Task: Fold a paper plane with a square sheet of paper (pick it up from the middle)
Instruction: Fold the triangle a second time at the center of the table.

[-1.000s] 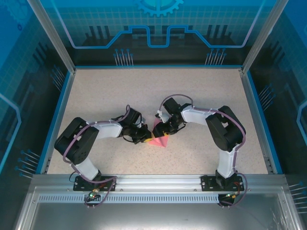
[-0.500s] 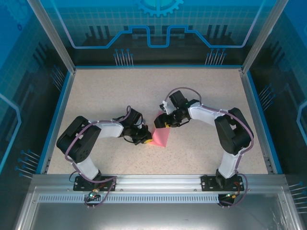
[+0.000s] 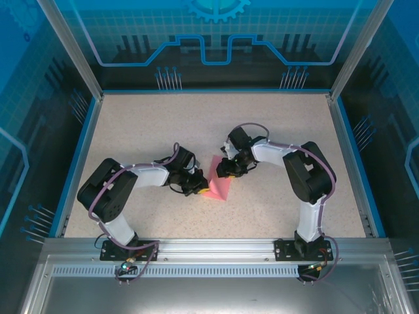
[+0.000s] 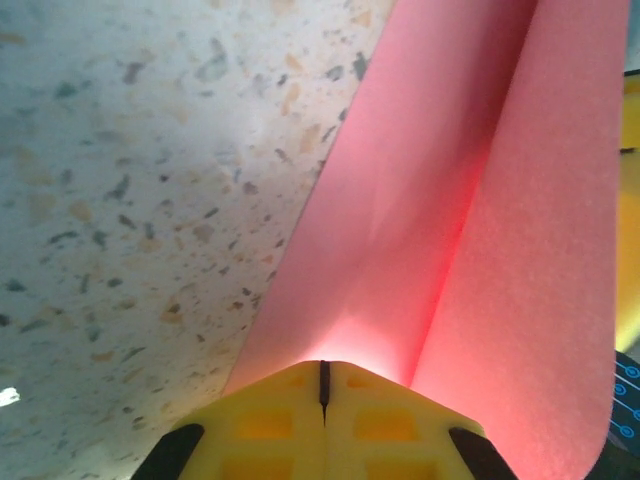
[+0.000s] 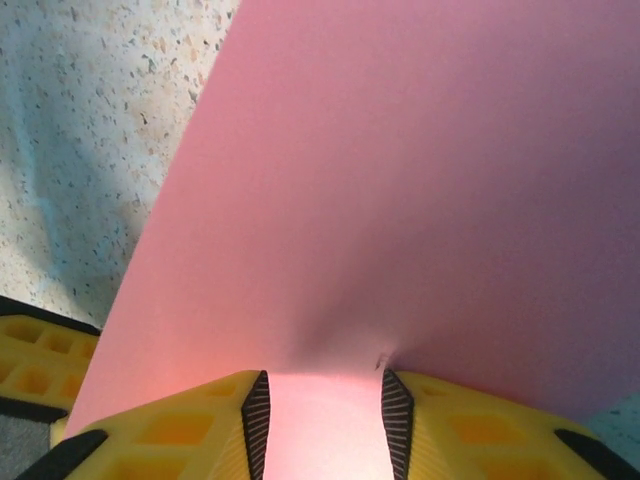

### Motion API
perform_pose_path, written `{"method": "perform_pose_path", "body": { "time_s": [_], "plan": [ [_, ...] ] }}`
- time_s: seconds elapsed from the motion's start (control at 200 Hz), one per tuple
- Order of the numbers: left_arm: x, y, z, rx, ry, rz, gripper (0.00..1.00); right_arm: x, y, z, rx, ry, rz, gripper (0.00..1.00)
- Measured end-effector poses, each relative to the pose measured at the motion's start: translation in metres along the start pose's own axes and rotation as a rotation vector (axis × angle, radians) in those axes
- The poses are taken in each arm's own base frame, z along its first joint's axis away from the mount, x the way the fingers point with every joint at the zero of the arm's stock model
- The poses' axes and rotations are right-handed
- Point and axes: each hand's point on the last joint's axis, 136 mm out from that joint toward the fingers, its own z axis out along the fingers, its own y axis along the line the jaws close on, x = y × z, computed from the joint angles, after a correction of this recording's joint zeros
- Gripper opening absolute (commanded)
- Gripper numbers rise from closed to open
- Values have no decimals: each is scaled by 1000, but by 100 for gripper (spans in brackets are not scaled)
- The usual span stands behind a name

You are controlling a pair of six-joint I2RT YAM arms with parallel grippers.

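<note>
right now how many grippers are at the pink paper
2. The left gripper is shut on the paper at its left edge; the right gripper straddles its far end, jaws apart.

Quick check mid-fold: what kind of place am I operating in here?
Looks like an enclosed robot demo or data-collection cell: a speckled table with a blue rim, aluminium frame posts, and blue back panels printed with gear and circuit graphics.

There is one pink paper sheet [image 3: 220, 189] on one speckled tabletop [image 3: 281, 131]. There are two robot arms, the left arm [image 3: 147, 175] and the right arm [image 3: 275, 154]. The tools number two, the left tool [image 3: 200, 187] and the right tool [image 3: 223, 172], each with two yellow fingers [image 4: 270, 425].
</note>
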Motion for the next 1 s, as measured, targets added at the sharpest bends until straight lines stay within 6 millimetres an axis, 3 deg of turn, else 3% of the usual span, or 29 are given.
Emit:
{"method": "perform_pose_path", "body": {
  "time_s": [0.28, 0.455, 0.85, 1.0],
  "plan": [
    [6, -29, -7, 103, 17, 90, 27, -1, -1, 1, 8, 13, 15, 37],
    [4, -50, -13, 181, 2, 145, 30, -1, -1, 2, 8, 21, 22, 37],
    [3, -42, 2, 166, 29, 130, 29, -2, 5, -2, -61, 5, 55, 40],
    [0, -43, 5, 166, 31, 123, 30, 8, 5, -29, -133, -52, 109, 44]
  ]
}}
